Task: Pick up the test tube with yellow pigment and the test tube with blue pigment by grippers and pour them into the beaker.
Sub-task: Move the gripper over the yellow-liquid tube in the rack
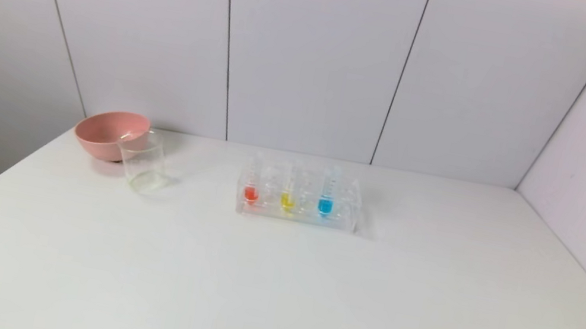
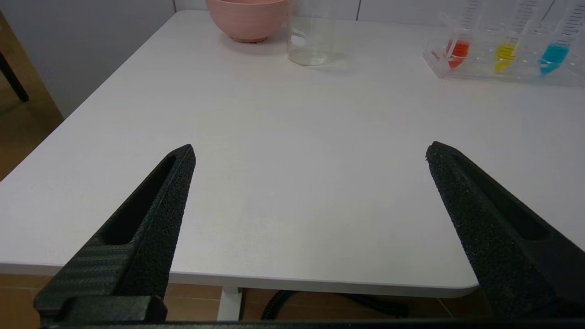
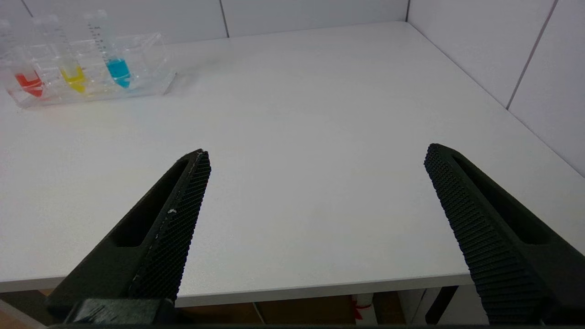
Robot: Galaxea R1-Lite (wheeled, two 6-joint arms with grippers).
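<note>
3 tubes in one rack (image 1: 297, 213): red (image 1: 251, 194), yellow (image 1: 287, 201), blue (image 1: 325, 206). 1 beaker (image 1: 144, 161), 1 pink bowl (image 1: 108, 134). Left gripper (image 2: 311, 153) and right gripper (image 3: 317, 153) both wide, empty.

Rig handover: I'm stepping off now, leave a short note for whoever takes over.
Left gripper: open, empty, hanging at the near table edge.
Right gripper: open, empty, also at the near edge.
Yellow tube, blue tube and red tube all stand upright in the rack at mid-table.
Beaker stands on the robot's left, in front of the pink bowl, with no colour in it.
Done: nothing yet.
Left: pick up yellow and blue tubes, pour both into the beaker.
</note>
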